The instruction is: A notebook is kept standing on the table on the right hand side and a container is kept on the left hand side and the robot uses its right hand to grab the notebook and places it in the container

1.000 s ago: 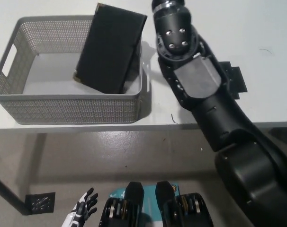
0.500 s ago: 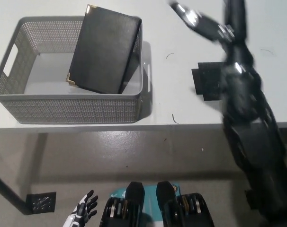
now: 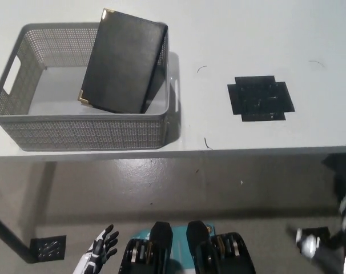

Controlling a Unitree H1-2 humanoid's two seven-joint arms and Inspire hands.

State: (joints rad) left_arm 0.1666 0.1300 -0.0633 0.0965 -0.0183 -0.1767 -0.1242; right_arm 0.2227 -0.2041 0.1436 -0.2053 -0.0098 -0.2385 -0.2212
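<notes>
The black notebook (image 3: 124, 61) with gold corners lies tilted inside the grey mesh container (image 3: 24, 123) at the table's left, its upper edge leaning on the container's right wall. Nothing holds it. My black right hand (image 3: 324, 248) is low at the bottom right, below the table's front edge and far from the notebook; it is blurred. My white left hand (image 3: 100, 255) rests at the bottom left, open with its fingers apart, holding nothing.
A black tape mark (image 3: 260, 98) sits on the white table (image 3: 247, 34) to the right of the container. The table's front edge runs across the middle of the view. A small dark patch (image 3: 47, 248) lies on the floor at lower left.
My right arm has pulled back from above the table, swinging right and down below the table edge. The notebook stays in the container, released.
</notes>
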